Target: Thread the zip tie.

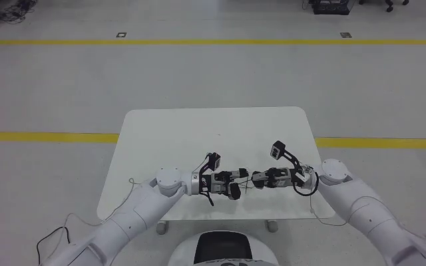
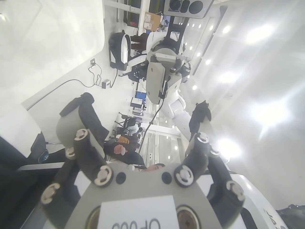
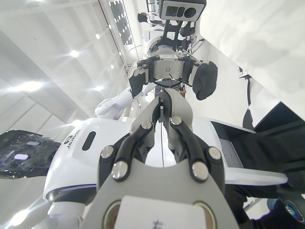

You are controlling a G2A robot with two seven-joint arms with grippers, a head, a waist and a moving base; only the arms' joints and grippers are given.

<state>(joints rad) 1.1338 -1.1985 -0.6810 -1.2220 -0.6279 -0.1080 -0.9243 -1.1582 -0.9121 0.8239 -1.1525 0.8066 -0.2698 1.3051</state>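
The two arms meet tip to tip above the near edge of the table [image 1: 213,133], and the job looks to be at the lining-up step, with the threading itself not yet done. The right gripper [image 3: 163,96] has its jaws drawn together at the tips, and I judge it is pinching the zip tie [image 1: 247,181], which in the top view is a thin dark strand running across the small gap between the two grippers, held in the air above the table. The left gripper [image 2: 140,107] faces it with its jaws spread wide and the free part of the tie between them, not yet gripped. The next move probably calls for the left jaws to close on the free part of the tie and steady it, so that the tail can be steered into the head (a small target, so the two wrists would need to stay squarely in line). Much is hard to make out: the tie is too thin to tell head from tail, and I cannot tell whether it already forms a loop or exactly where the right jaws grip it.
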